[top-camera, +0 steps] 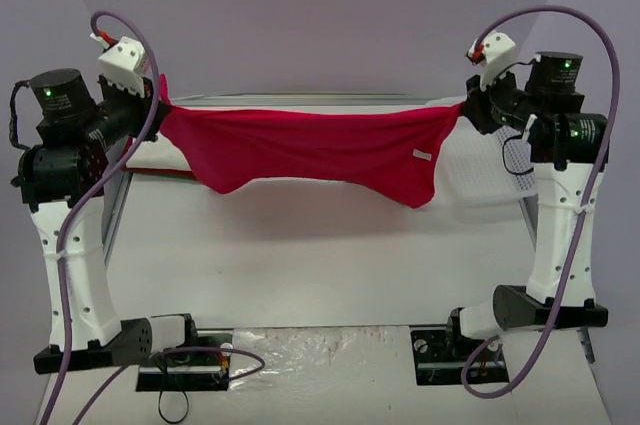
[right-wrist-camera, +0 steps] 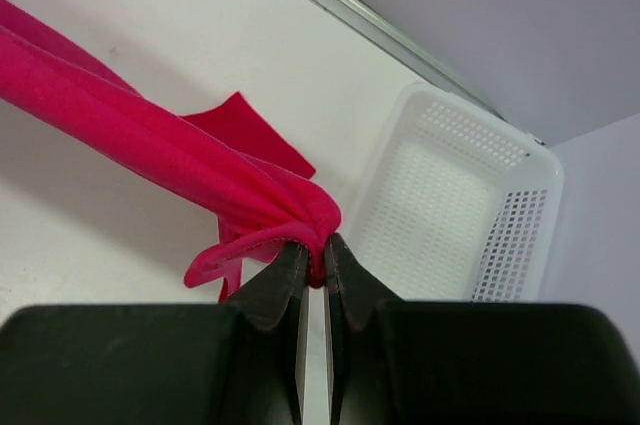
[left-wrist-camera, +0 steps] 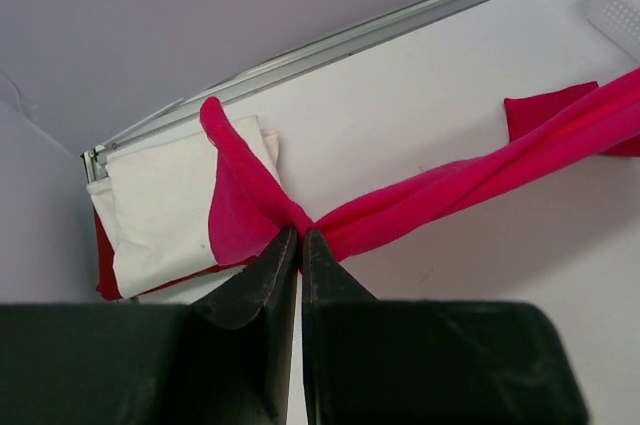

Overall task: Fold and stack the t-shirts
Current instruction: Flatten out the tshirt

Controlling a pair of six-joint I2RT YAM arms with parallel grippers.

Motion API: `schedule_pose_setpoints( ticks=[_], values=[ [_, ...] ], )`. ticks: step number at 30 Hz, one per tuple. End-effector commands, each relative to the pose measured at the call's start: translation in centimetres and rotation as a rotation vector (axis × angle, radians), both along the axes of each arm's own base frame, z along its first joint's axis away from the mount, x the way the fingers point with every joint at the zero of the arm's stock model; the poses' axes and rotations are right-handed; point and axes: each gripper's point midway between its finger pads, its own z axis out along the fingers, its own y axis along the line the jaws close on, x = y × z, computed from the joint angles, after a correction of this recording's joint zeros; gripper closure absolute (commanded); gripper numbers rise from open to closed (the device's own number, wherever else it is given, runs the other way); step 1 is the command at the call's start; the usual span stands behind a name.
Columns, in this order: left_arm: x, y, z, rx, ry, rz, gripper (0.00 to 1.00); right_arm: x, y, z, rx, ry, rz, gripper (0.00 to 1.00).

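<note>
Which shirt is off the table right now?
The bright red cloth t-shirt, stretched in the air between the left gripper and right gripper. The folded white t-shirt lies stacked on another red one.

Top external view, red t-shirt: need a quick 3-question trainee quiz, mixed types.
1. True or false: the red t-shirt is already folded.
2. Fill in: the folded t-shirt beyond the left gripper is ___ in colour.
3. Which gripper is nearer the white lattice basket? A left gripper, B right gripper.
Key: 1 false, it hangs stretched between both grippers; 2 white; 3 B.
</note>
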Motion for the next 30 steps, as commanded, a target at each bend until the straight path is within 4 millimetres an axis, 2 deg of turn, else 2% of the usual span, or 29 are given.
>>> schedule_pose_setpoints(
  ticks=[1,2,4,7,10,13,15,18,21,22,24,25,27,28,29,30],
  values=[
    [-4.1,-0.2,2.2,0.031,-0.103,-0.002,0.98,-3.3,-0.1,0.3,-0.033,-0.024,0.031,1.00],
    [-4.8,-0.4,2.3,0.034,-0.116,-0.012,0.98,-5.1,0.3,1.3,-0.037,-0.061,0.047,1.00],
    [-6.6,-0.6,2.5,0.037,-0.138,-0.015,0.98,-7.3,0.8,2.0,-0.032,-0.096,0.068,1.00],
    [-8.1,-0.7,2.7,0.038,-0.153,-0.009,0.98,-8.9,1.0,2.7,-0.026,-0.126,0.067,1.00],
    [-9.7,-0.8,4.1,0.040,-0.226,0.005,0.98,-10.4,1.3,3.9,-0.009,-0.169,0.068,1.00],
    [-10.9,-1.0,5.9,0.024,-0.294,0.012,0.97,-10.8,1.7,5.9,0.028,-0.204,0.066,1.00],
    [-11.5,-1.1,7.3,0.010,-0.339,0.014,0.98,-11.1,1.8,7.9,0.046,-0.256,0.058,1.00],
    [-11.1,-0.7,8.4,0.010,-0.379,0.039,0.98,-9.7,1.2,8.7,0.058,-0.276,0.015,1.00],
    [-8.6,0.0,7.6,0.025,-0.353,0.058,0.98,-5.6,-0.3,8.4,0.039,-0.288,-0.059,1.00],
    [-6.5,0.3,6.3,0.028,-0.315,0.062,0.98,-3.4,-0.7,6.5,0.034,-0.234,-0.077,1.00],
    [-3.9,0.9,4.5,0.033,-0.270,0.076,0.98,-0.4,-1.7,4.8,0.020,-0.206,-0.123,1.00],
    [-1.5,1.3,2.4,0.036,-0.219,0.079,0.98,2.1,-2.0,2.0,0.015,-0.133,-0.130,1.00],
    [1.2,1.8,0.2,0.036,-0.170,0.086,0.98,4.7,-2.7,-0.1,0.016,-0.091,-0.165,1.00],
    [3.8,2.0,-2.1,0.038,-0.126,0.081,0.98,6.8,-2.8,-2.9,0.004,-0.033,-0.167,1.00],
    [5.3,2.2,-3.1,0.036,-0.110,0.082,0.98,7.8,-3.1,-4.0,0.006,-0.015,-0.180,1.00],
    [8.0,2.3,-5.2,0.032,-0.072,0.076,0.98,9.1,-3.3,-5.0,-0.001,-0.007,-0.184,1.00]
  ],
)
